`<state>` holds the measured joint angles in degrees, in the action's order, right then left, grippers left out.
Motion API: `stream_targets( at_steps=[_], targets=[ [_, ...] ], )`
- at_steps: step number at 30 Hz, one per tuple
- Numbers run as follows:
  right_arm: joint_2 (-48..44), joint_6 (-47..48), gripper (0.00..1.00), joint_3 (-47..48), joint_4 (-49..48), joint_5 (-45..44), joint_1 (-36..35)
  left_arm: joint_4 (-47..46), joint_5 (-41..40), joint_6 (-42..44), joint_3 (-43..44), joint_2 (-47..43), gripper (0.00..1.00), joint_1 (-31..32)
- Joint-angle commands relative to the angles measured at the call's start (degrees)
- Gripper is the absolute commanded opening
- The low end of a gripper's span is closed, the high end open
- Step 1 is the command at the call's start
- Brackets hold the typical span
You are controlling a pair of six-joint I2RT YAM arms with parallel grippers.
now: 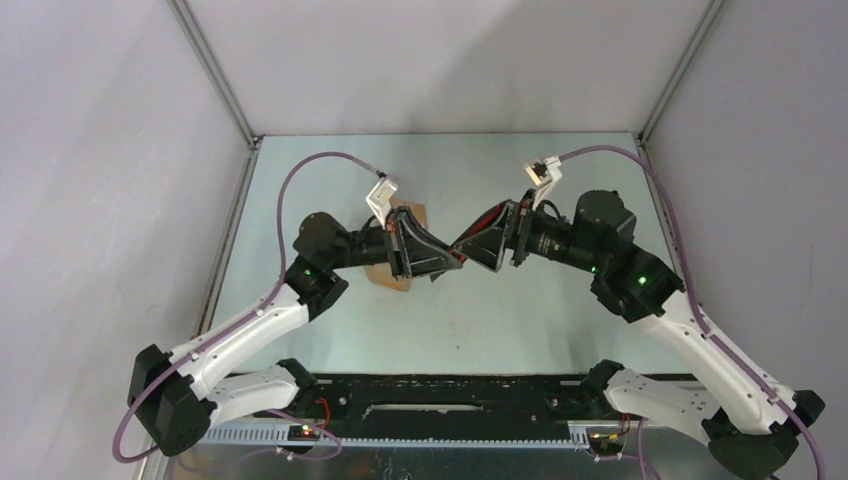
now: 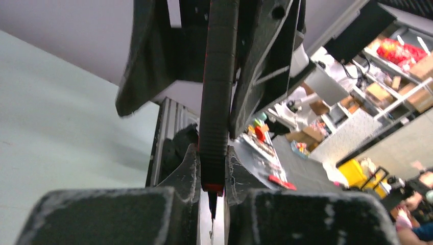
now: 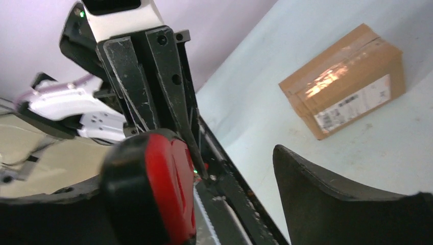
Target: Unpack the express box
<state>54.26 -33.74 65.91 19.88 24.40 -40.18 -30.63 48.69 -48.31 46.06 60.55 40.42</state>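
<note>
The express box (image 3: 344,81) is a brown carton with a white label, lying closed on the pale table. From above, the left wrist covers most of the express box (image 1: 385,276). Both grippers meet tip to tip above the table's middle. My left gripper (image 2: 213,171) is shut on a red-and-black utility knife (image 2: 217,102), with its blade end pointing back between the fingers. My right gripper (image 3: 214,204) stands open around the knife's red handle end (image 3: 158,194), which lies near one finger and well apart from the other finger (image 3: 332,204). In the top view the left gripper (image 1: 458,263) and right gripper (image 1: 456,248) overlap.
The table (image 1: 500,320) is walled by grey panels on the left, back and right. A black rail (image 1: 450,395) with the arm bases runs along the near edge. Purple cables arc above both wrists.
</note>
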Motion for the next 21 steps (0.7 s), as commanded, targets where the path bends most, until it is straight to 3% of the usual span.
stream_targets(
  at_steps=[1,6,9,10,11,12,14,18,21],
  targets=[
    [-0.5,-6.0,0.75,-3.4,-11.2,-9.6,-3.6,-7.8,-10.4,-5.6,0.2,-0.4,0.00,2.3],
    [0.4,-6.7,0.50,-4.6,-15.1,-14.5,-7.0,-6.6,-13.5,-5.3,0.3,-0.8,0.00,3.8],
    [0.6,-6.9,0.18,-5.0,-16.5,-14.9,-7.3,-5.3,-13.9,-5.3,0.2,-1.2,0.00,4.0],
    [0.9,-6.6,0.05,-5.0,-16.8,-14.0,-7.2,-4.1,-13.8,-5.0,0.4,-1.4,0.05,4.0],
    [1.0,-6.3,0.00,-5.0,-16.7,-13.5,-7.1,-0.3,-14.1,-3.9,0.7,-1.9,0.27,3.9],
    [0.8,-5.4,0.00,-5.0,-16.4,-12.5,-7.0,3.1,-14.3,-2.3,1.1,-2.8,0.54,3.6],
    [0.5,-3.9,0.00,-4.9,-15.8,-7.9,-5.7,9.5,-15.0,1.1,1.1,-5.7,0.96,2.1],
    [-0.4,0.2,0.00,-4.9,-11.7,1.9,-3.5,17.6,-13.7,7.3,3.0,-11.3,1.00,-2.8],
    [-0.3,4.0,0.00,-4.9,-9.3,8.9,-4.5,24.1,-13.2,12.6,9.6,-9.7,1.00,-4.0]
  ],
)
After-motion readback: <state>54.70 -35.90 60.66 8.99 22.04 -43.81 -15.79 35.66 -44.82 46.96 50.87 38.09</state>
